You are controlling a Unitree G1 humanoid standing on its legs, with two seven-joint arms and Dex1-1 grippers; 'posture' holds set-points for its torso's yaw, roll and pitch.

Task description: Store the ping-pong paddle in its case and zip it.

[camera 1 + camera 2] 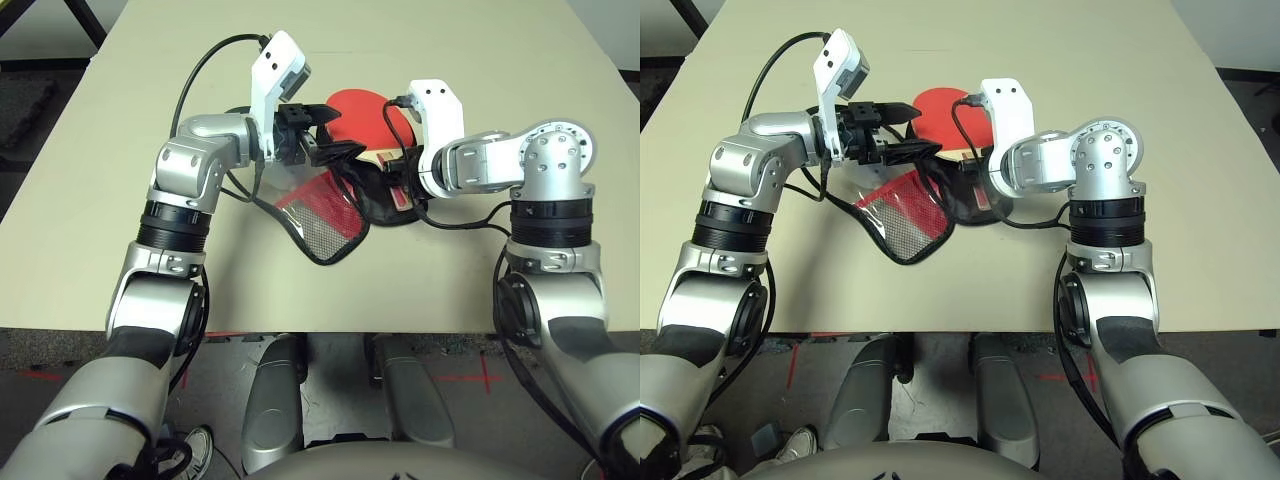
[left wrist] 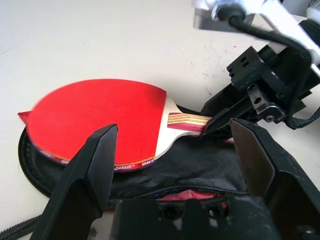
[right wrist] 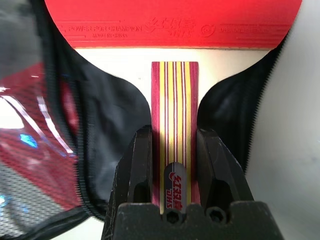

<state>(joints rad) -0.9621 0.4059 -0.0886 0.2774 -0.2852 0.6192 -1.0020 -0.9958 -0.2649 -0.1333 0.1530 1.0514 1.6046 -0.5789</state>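
Ping-pong paddle (image 3: 175, 75) is seen on a beige table (image 1: 500, 290) over a grey floor with red tape marks, lying over the open case (image 1: 330, 215) mid-table, long axis running near-far, red blade at the far end and striped handle pointing near. Handle is clamped between the fingers of the right gripper (image 3: 175, 165); left gripper (image 2: 175, 150) is held spread apart just left of the paddle, above the case's opened-out flap, whose mesh pocket is turned toward the near-left.
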